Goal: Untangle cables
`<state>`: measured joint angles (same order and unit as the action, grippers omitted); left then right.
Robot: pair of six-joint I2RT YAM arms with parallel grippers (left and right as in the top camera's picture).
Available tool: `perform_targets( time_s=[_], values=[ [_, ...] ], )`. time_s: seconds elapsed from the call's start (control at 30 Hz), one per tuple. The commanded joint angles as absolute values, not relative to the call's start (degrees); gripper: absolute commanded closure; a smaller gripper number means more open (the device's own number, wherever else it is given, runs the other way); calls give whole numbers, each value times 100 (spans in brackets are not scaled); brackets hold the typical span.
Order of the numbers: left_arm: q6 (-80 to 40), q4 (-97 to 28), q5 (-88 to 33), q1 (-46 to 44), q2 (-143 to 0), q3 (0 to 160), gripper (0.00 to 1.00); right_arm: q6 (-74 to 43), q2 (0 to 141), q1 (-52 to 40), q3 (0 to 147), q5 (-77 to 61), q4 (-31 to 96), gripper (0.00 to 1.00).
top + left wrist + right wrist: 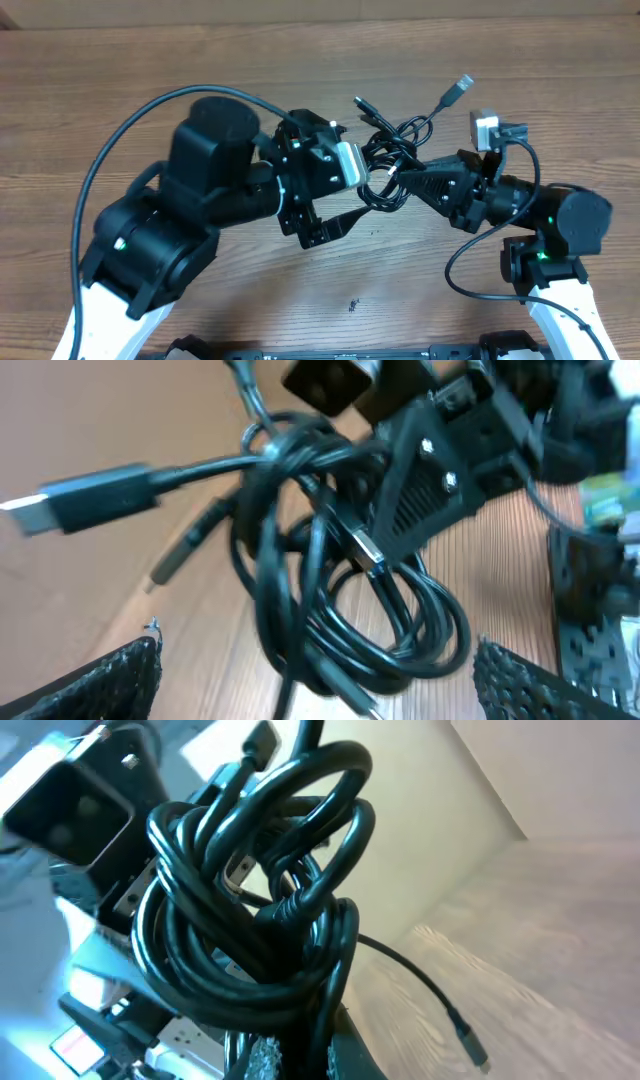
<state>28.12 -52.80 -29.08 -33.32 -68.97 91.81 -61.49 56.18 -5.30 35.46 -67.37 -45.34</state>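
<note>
While both my arms lean in over the wooden desk (300,60), the bulky left arm (190,210) hogs most of the left side. The slimmer right arm (560,225) comes in from the right, and the two meet near the middle.

Right between them are the cables (395,165), a bunch of thin black cords looped into one messy knot. My right pincer (392,182) is squeezed together on the knot from its right side. In the right wrist view the cords run down between its fingers (258,1062), with the coils bunched up above.

My left pincer (343,192) is spread wide apart with nothing in it. In the left wrist view the knot sits ahead of the gap between its textured pads (100,680). I honestly can't tell if either of those left pads touches a cord.

Smaller bits: a silvery USB plug (460,87) sticks out up and to the right of the knot, and a little black plug (362,103) pokes out at the upper left. One loose strand (410,975) sticks out in the air above the desk to a small connector (470,1045).
</note>
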Motion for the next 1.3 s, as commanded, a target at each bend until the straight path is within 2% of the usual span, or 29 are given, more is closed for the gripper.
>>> perform_targets(
  time_s=[0.0,0.1,0.3,0.47,0.8,0.9,0.97,1.0,1.03,1.27],
  values=[
    [1892,-4886,-3159,-3328,-6772,9286,1,-6775,5568,-539,3662,-6718,-5205,96],
    [1457,-4705,-3173,-3328,-6775,9286,0,-6827,5568,-539,3662,-6606,-5524,96],
    [1446,-4633,-3610,-3330,-6781,9284,1,-7120,5568,-539,3660,-6217,-5909,96],
    [1404,-4464,-4025,-3330,-6864,9284,0,-7677,5568,-539,3662,-6003,-6967,96],
    [1151,-4130,-4316,-3339,-7137,9284,0,-8055,5568,-545,3662,-6045,-7349,96],
    [1153,-4101,-4497,-3339,-7266,9284,33,-8084,5568,-545,3662,-6053,-7395,96],
    [1155,-3994,-4716,-3339,-7317,9284,68,-8101,5568,-545,3662,-6053,-7393,96],
    [1153,-3964,-4759,-3339,-7328,9284,79,-8101,5568,-545,3662,-6053,-7393,96],
    [1153,-3918,-4766,-3339,-7332,9284,96,-8101,5568,-545,3660,-6053,-7393,96],
    [1157,-3909,-5030,-3336,-7297,9284,96,-8097,5570,-543,3660,-6047,-7387,96]
  ],
)
